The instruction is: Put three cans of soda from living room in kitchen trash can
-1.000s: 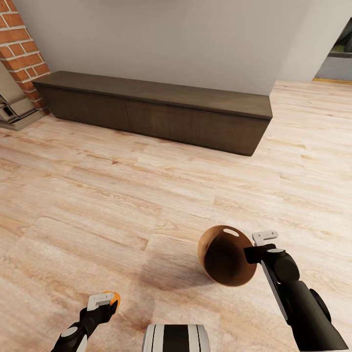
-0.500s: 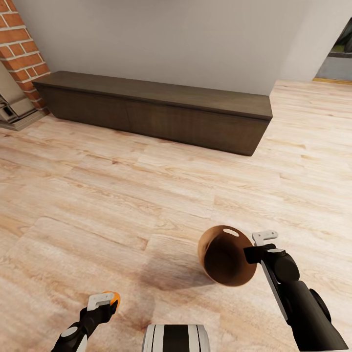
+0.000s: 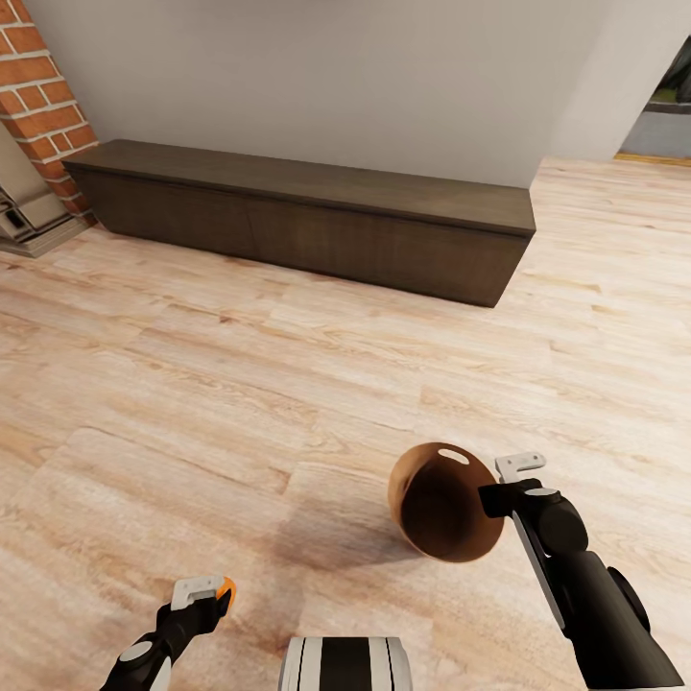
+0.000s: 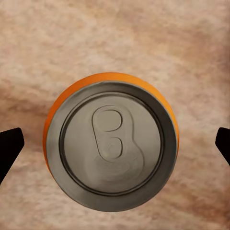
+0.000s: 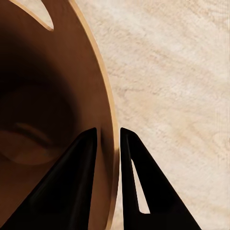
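The bin (image 3: 441,501) hangs right of the can (image 3: 226,586), a low cabinet (image 3: 307,216) behind both.

Head: you look forward and down; floor (image 3: 288,384), bench (image 3: 307,216), wall.
Left wrist: close, straight down onto can (image 4: 112,143).
Right wrist: close along bin (image 5: 52,105) rim.
Shared: floor.

We are finding no readable text, label, brand, number or sign anywhere; the silvery lid of the orange can of soda (image 4: 111,143) is showing only its unmarked pull tab.
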